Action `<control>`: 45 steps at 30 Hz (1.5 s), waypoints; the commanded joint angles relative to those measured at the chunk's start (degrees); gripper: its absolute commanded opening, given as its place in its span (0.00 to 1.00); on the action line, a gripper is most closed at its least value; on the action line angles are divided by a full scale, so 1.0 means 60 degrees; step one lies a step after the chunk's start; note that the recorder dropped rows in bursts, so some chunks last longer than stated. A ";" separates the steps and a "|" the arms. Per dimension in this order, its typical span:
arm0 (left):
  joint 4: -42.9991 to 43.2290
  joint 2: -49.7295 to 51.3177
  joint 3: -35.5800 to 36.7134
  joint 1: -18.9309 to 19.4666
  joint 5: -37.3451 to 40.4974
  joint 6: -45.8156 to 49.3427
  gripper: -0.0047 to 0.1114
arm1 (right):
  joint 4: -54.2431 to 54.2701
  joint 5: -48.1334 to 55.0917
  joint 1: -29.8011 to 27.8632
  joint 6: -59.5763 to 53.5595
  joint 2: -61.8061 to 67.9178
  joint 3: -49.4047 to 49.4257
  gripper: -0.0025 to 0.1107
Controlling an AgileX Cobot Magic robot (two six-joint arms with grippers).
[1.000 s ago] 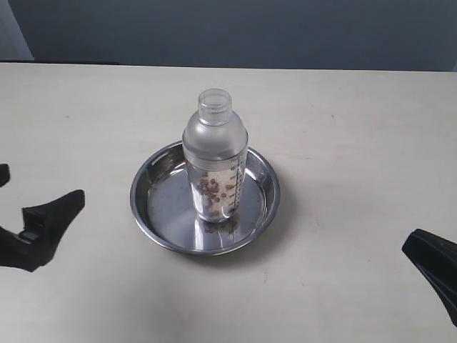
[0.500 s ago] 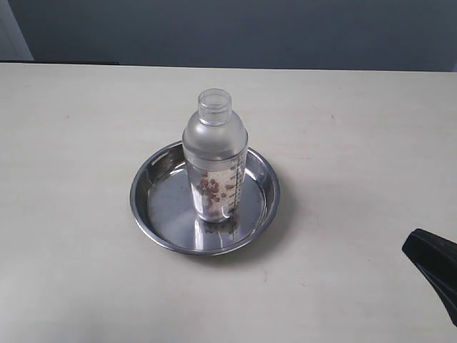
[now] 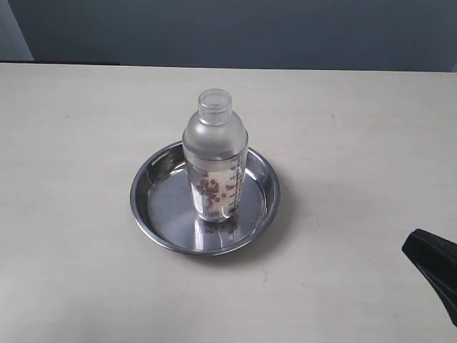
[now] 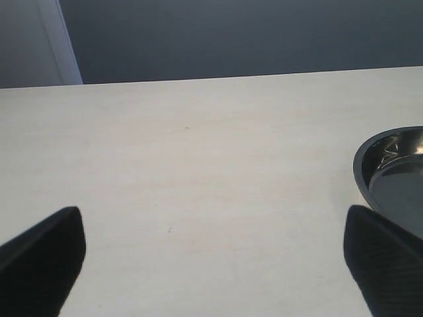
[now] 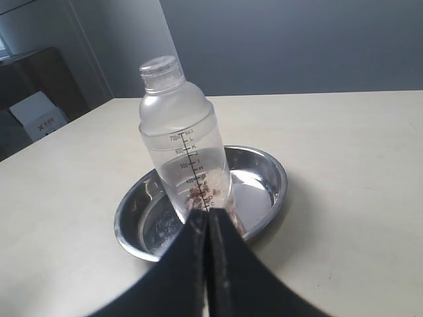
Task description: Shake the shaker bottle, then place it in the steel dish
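Observation:
The clear shaker bottle [image 3: 215,155] stands upright in the middle of the steel dish [image 3: 150,196], brown and white bits in its lower part. The right wrist view shows the same bottle [image 5: 182,152] in the dish [image 5: 268,178], beyond my right gripper [image 5: 208,218], whose black fingers are pressed together with nothing between them. In the exterior view that gripper [image 3: 432,261] is at the lower right edge, well apart from the dish. My left gripper [image 4: 215,231] is open over bare table, fingertips [image 4: 56,241] far apart; the dish rim [image 4: 363,165] shows at that view's edge. The left gripper is out of the exterior view.
The pale tabletop [image 3: 343,128] stretches around the dish, with a dark wall behind its far edge. A dark cabinet with a white box [image 5: 33,109] stands beyond the table in the right wrist view.
The left gripper, at the exterior view's lower left one second ago, has drawn out of that view. The bottle, the dish and the right gripper have not moved.

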 commanded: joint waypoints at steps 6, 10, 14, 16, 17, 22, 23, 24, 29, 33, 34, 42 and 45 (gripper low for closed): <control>-0.0101 -0.0057 0.0037 0.0021 -0.0058 -0.0009 0.94 | 0.0032 -0.0068 -0.0007 -0.0034 -0.0035 0.0015 0.01; -0.0092 -0.0057 0.0037 0.0021 -0.0226 -0.0009 0.94 | 0.0032 -0.0068 -0.0007 -0.0034 -0.0035 0.0015 0.01; -0.0092 -0.0057 0.0037 0.0021 -0.0975 -0.0009 0.94 | 0.0032 -0.0068 -0.0007 -0.0034 -0.0035 0.0015 0.01; -0.0092 -0.0057 0.0037 0.0021 -0.1135 -0.0009 0.94 | 0.0032 -0.0068 -0.0007 -0.0034 -0.0035 0.0015 0.01; -0.0092 -0.0057 0.0037 0.0021 -0.1157 -0.0009 0.94 | 0.0032 -0.0068 -0.0007 -0.0034 -0.0035 0.0015 0.01; -0.0092 -0.0057 0.0037 0.0021 -0.1157 -0.0009 0.94 | 0.0032 -0.0068 -0.0007 -0.0034 -0.0035 0.0015 0.01; -0.0092 -0.0057 0.0037 0.0021 -0.1157 -0.0009 0.94 | 0.0032 -0.0068 -0.0007 -0.0034 -0.0035 0.0015 0.01; -0.0092 -0.0057 0.0037 0.0021 -0.1157 -0.0009 0.94 | 0.0032 -0.0068 -0.0007 -0.0034 -0.0035 0.0015 0.01; -0.0092 -0.0057 0.0037 0.0021 -0.1157 -0.0009 0.94 | 0.0032 -0.0068 -0.0007 -0.0034 -0.0035 0.0015 0.01; -0.0074 -0.0057 0.0037 0.0021 -0.1154 -0.0009 0.94 | 0.0032 -0.0068 -0.0007 -0.0034 -0.0035 0.0015 0.01; -0.0074 -0.0057 0.0037 0.0021 -0.1154 -0.0009 0.94 | 0.0032 -0.0068 -0.0007 -0.0034 -0.0035 0.0015 0.01; -0.0074 -0.0057 0.0037 0.0021 -0.1154 -0.0009 0.94 | 0.0032 -0.0068 -0.0007 -0.0034 -0.0035 0.0015 0.01; -0.0074 -0.0057 0.0037 0.0021 -0.1154 -0.0009 0.94 | 0.0032 -0.0068 -0.0007 -0.0034 -0.0035 0.0015 0.01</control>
